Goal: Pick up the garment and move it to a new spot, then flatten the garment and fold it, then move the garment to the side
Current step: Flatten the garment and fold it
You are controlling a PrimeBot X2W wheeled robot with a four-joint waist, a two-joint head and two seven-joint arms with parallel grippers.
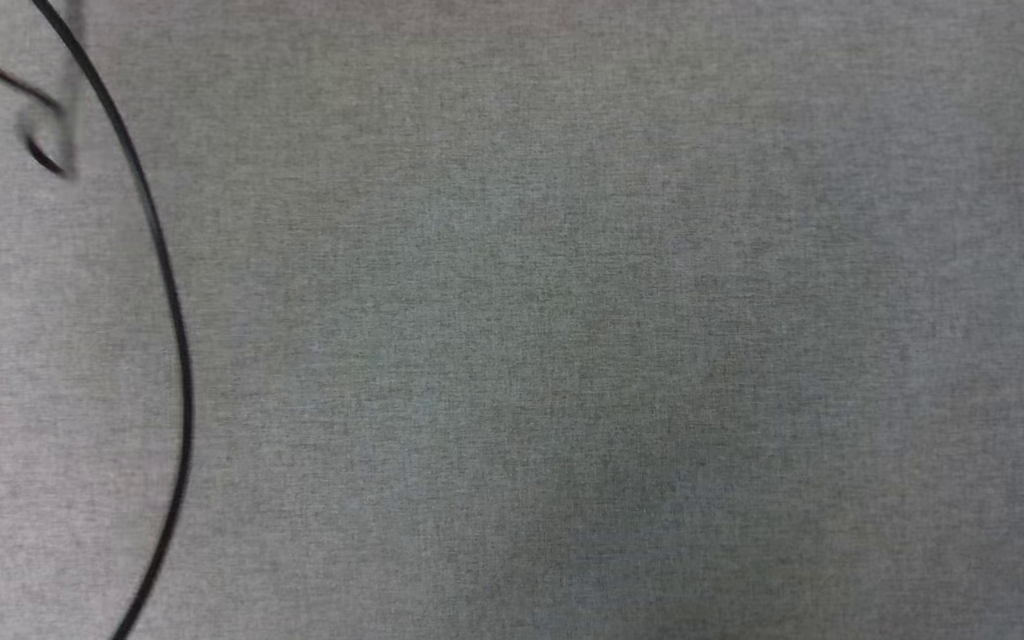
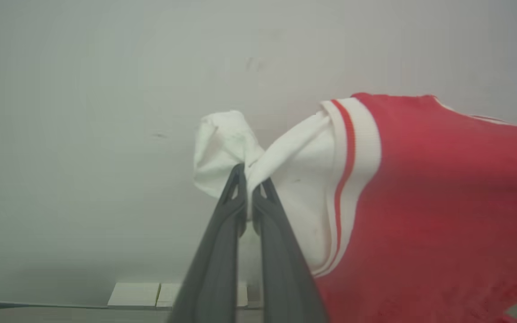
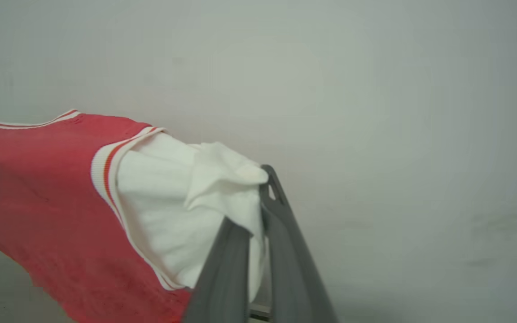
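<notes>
Our jaws, both shut, pinch white sleeves [image 2: 299, 179] of the red knit jersey shirt [image 2: 420, 188]; tension toward three o'clock could slip one.

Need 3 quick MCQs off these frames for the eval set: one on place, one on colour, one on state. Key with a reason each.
1. Where does the left gripper grip the garment? A) red body B) white sleeve C) neckline
2. What colour is the cable on the grey surface in the head view? A) black B) yellow C) blue
3. State of the right gripper? A) jaws wide open B) jaws shut on white sleeve cloth C) jaws shut on the cable

1 B: white cloth bunches between its jaws.
2 A: a thin black line curves down that view's left.
3 B: white cloth is pinched between its jaws.
</notes>
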